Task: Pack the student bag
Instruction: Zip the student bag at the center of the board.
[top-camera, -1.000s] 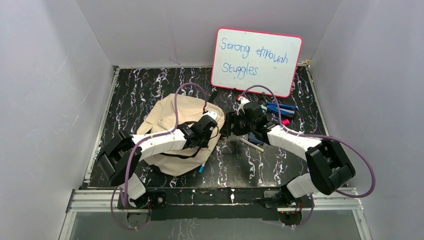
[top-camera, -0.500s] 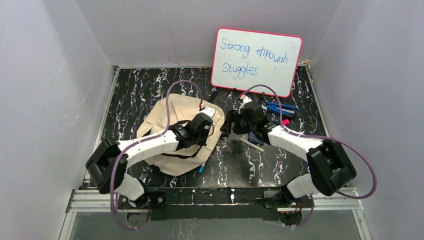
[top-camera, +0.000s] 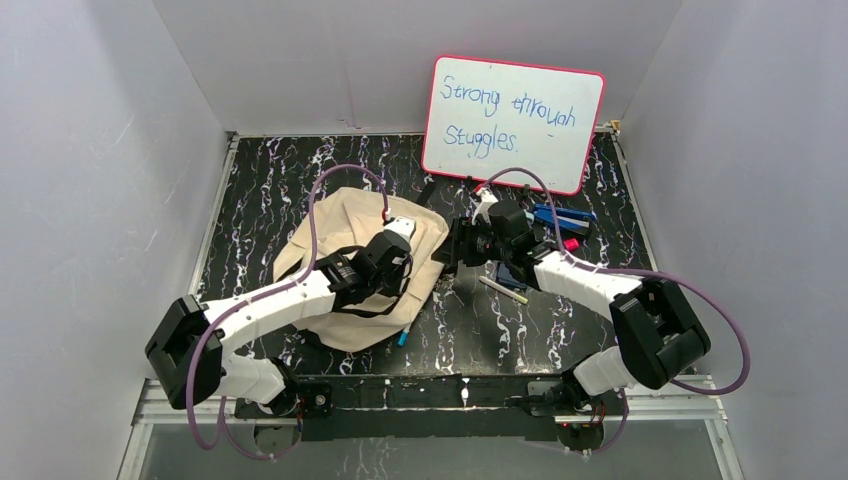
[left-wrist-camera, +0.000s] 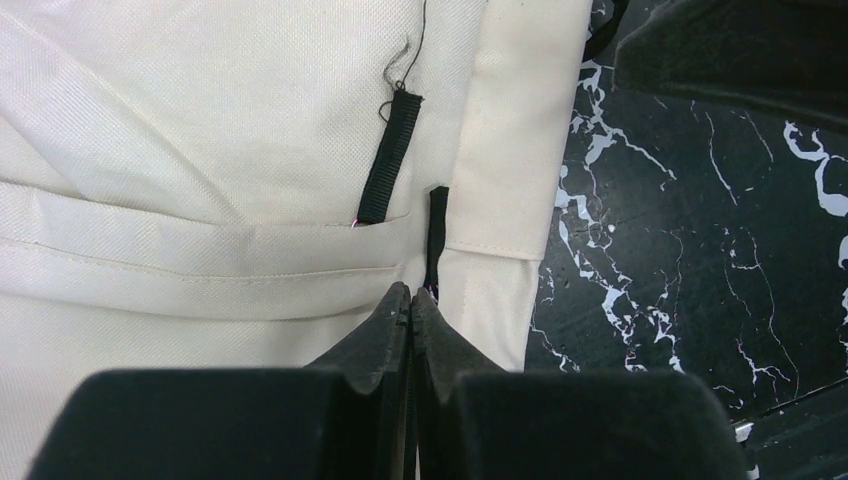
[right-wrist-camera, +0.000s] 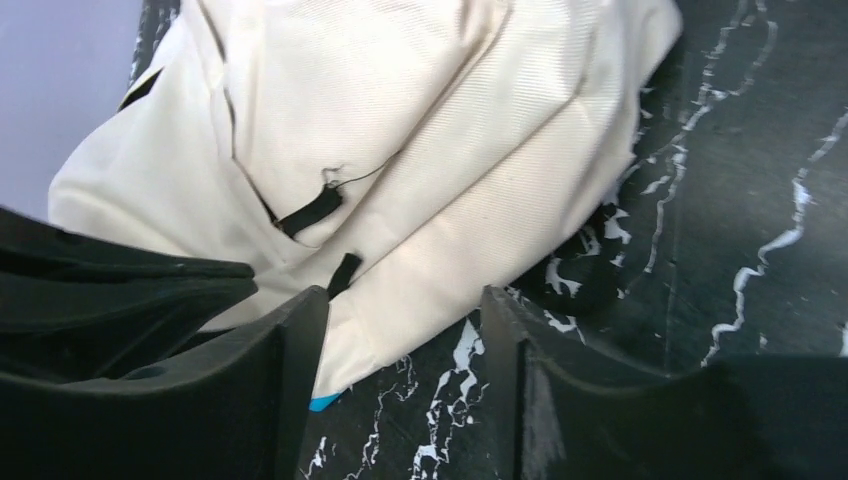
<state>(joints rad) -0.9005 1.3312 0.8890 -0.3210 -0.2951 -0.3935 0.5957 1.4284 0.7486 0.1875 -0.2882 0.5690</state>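
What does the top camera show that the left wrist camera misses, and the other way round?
Only the top view shows the whiteboard, the left arm, the right arm and a pen lying beside it. Only the left wrist view shows the black zipper pulls up close, with the left gripper shut, its tip at the shorter pull. Both show the beige bag on the black marbled table.
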